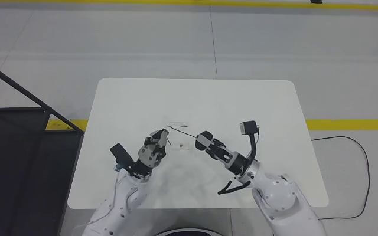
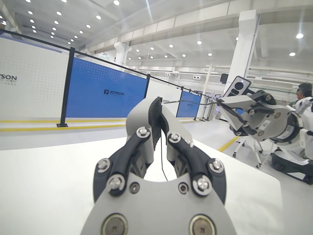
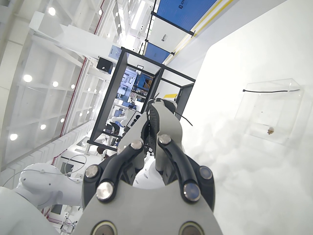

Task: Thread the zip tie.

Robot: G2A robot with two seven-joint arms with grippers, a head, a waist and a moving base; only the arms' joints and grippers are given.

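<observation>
Top view first: both arms meet over the middle of the white table (image 1: 254,106). The left pincer (image 1: 163,139) and the right pincer (image 1: 202,140) point at each other, with the zip tie (image 1: 184,132) strung between them. My guess is that's so the two ends can be lined up in mid-air.

Left wrist view: the left pincer (image 2: 160,103) is pressed together on the zip tie (image 2: 162,152). It runs down between the pads, then stretches from the tip across to the right pincer (image 2: 221,102). Holding it near the tip probably stops the floppy strip from wandering. I can't make out the head, or whether anything is threaded yet.

Right wrist view: the right pincer (image 3: 155,103) is also clamped shut on the zip tie (image 3: 185,121), and a short bit pokes out to one side. Beside it on the table is a clear box (image 3: 256,113) with a spare tie (image 3: 269,91) lying across its top edge. That looks like a rest that keeps the ties raised and easy to grab.
</observation>
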